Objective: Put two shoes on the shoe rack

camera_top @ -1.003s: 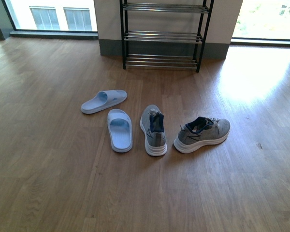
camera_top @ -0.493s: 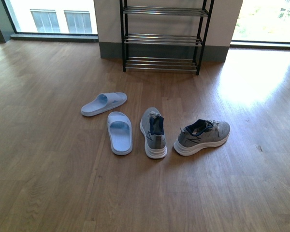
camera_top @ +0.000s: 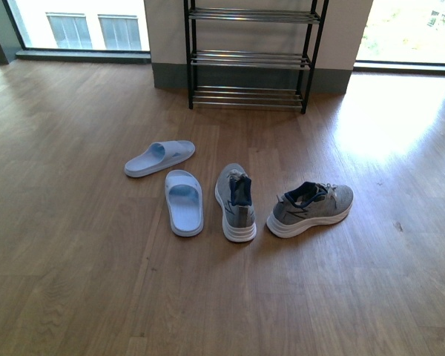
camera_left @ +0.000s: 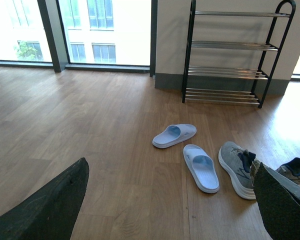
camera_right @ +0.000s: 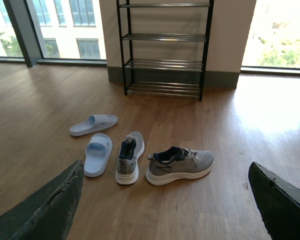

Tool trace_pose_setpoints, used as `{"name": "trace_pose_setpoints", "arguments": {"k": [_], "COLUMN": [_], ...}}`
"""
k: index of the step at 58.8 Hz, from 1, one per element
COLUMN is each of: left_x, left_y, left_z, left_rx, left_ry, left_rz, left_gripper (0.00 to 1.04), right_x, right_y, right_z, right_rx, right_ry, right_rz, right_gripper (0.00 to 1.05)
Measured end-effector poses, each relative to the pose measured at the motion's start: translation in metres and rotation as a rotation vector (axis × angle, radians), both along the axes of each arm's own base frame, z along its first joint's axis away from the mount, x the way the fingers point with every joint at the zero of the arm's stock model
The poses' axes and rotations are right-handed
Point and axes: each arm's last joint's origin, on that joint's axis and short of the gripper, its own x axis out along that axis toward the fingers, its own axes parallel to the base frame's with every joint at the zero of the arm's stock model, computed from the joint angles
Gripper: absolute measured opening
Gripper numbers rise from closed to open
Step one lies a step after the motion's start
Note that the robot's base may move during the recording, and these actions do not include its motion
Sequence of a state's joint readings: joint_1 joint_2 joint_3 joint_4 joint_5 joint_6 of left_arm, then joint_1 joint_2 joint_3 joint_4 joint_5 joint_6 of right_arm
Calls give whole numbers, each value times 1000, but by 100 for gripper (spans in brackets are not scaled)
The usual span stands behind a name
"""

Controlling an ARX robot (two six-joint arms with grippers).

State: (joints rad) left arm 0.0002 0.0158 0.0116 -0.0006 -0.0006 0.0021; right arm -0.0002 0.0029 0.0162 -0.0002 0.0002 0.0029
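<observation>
The left gripper (camera_left: 169, 165) and the right gripper (camera_right: 165, 166) both stand with jaws spread wide, holding nothing. On the wooden floor (camera_top: 74, 282) ahead of the robot, well short of the shoe rack (camera_top: 250, 55), the pale blue slides (camera_top: 184, 202) lie toward the left arm's side. The left sneaker (camera_top: 235, 202) points lengthwise at the rack, heel toward the robot, and the right sneaker (camera_top: 310, 208) lies crosswise, toe to the right, so I judge the right arm nearer to it and a grasp across its narrow width the likely approach
</observation>
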Motion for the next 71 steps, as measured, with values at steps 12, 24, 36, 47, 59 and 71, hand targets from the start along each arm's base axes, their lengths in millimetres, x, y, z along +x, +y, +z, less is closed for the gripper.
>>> {"name": "trace_pose_setpoints", "arguments": {"k": [12,24,36,47,59,71], "left_x": [0,0,0,0,0,0], "left_y": [0,0,0,0,0,0], "left_z": [0,0,0,0,0,0], "left_rx": [0,0,0,0,0,0], "left_ry": [0,0,0,0,0,0], "left_rz": [0,0,0,0,0,0], "left_gripper": [95,95,95,95,95,95], "right_x": [0,0,0,0,0,0], "right_y": [0,0,0,0,0,0], "right_z": [0,0,0,0,0,0], "right_rx": [0,0,0,0,0,0], "right_ry": [0,0,0,0,0,0], "right_rz": [0,0,0,0,0,0], "right_gripper": [96,96,96,96,96,96]}}
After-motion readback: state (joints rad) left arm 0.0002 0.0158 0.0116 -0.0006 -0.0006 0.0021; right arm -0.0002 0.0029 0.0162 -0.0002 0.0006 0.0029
